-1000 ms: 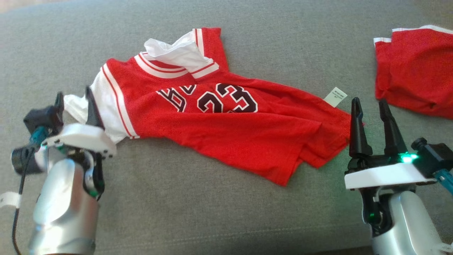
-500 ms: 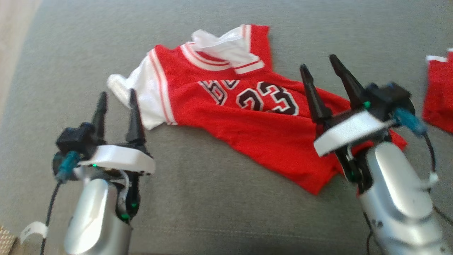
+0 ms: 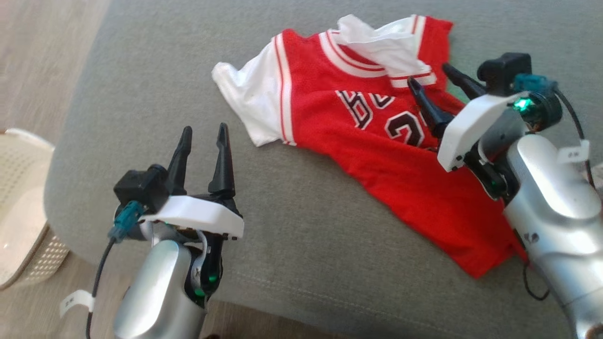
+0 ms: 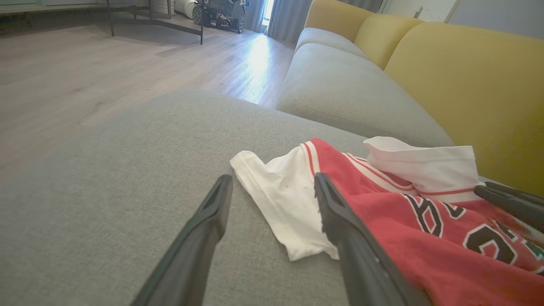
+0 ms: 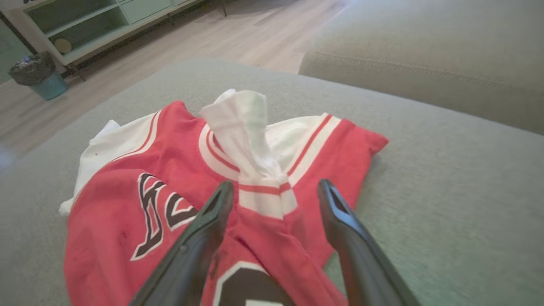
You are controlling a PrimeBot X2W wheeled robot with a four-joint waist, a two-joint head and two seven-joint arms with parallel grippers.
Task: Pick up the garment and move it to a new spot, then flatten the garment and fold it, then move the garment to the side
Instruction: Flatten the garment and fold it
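Note:
The garment (image 3: 339,117) is a red basketball jersey with white trim and black numbers, lying crumpled on the grey sofa cushion (image 3: 155,94). My left gripper (image 3: 203,133) stands open on bare cushion, short of the jersey's white sleeve (image 4: 280,195), holding nothing. My right gripper (image 3: 429,77) hovers open over the jersey's chest, fingers pointing at the bunched white sleeve. Between its fingers (image 5: 204,225) the right wrist view shows red fabric, not gripped. The right arm hides the jersey's lower right part.
A pale perforated basket (image 3: 19,202) stands on the wooden floor (image 3: 42,61) left of the cushion. Yellow sofa backrests (image 4: 463,85) rise behind the jersey. The cushion's front edge (image 3: 292,301) runs below my left gripper.
The head camera has swung left, shifting the whole picture right. My right gripper came down from beside the jersey's hem to above its chest. The left gripper drew back off the white sleeve.

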